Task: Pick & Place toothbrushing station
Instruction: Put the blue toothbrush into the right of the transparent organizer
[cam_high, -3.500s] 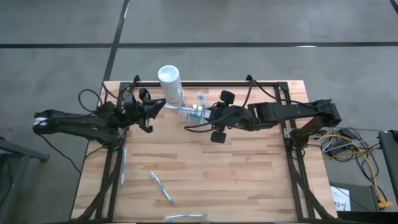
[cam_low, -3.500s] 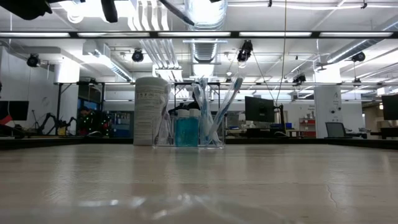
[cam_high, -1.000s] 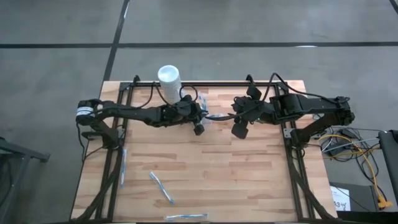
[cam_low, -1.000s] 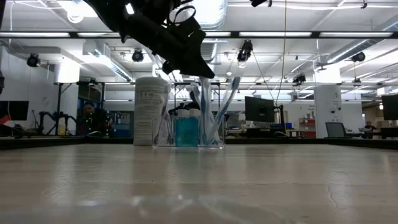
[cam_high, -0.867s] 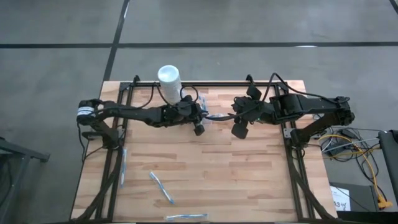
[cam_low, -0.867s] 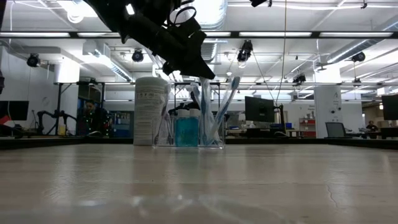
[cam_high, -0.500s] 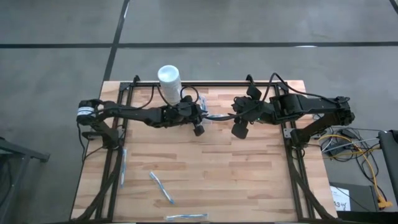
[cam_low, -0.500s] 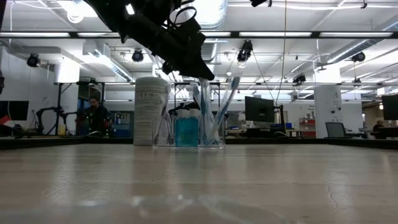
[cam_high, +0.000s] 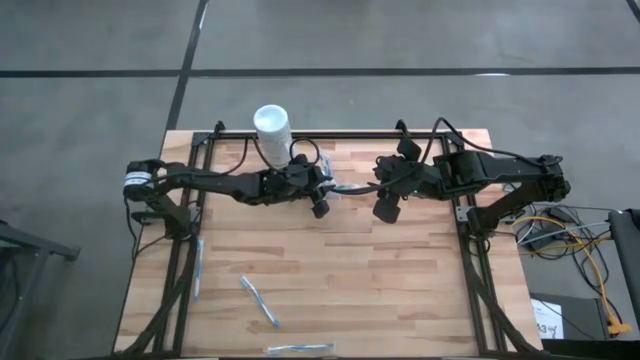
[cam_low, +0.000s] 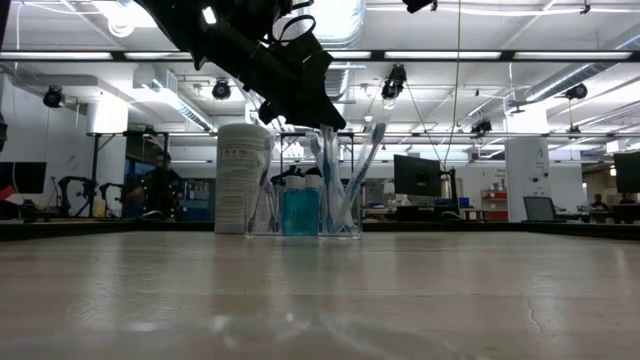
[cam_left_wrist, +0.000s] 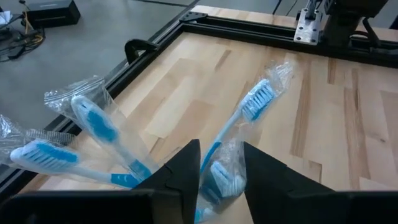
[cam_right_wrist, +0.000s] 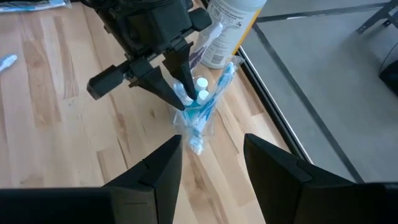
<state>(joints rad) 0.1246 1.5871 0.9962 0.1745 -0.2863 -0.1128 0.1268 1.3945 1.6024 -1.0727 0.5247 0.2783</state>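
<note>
High view: left tool (cam_high: 322, 193), fingers parted, hides the toothbrushing station (cam_low: 305, 210); right tool (cam_high: 386, 190) spread.

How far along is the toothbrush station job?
Several wrapped blue-and-white toothbrushes stand in the small clear plastic holder. The left gripper is at one of them; the right gripper waits open nearby. Left: three loose toothbrushes on the wooden table.

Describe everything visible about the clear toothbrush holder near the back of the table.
The toothbrushing station is a small clear plastic holder standing upright on the wooden table, close beside the taller white cylinder. It holds blue-and-white toothbrushes in crinkly clear wrappers, leaning outward, and blue bottles with white caps. The left gripper is at the brush tops, fingers apart around one wrapped brush.
</note>
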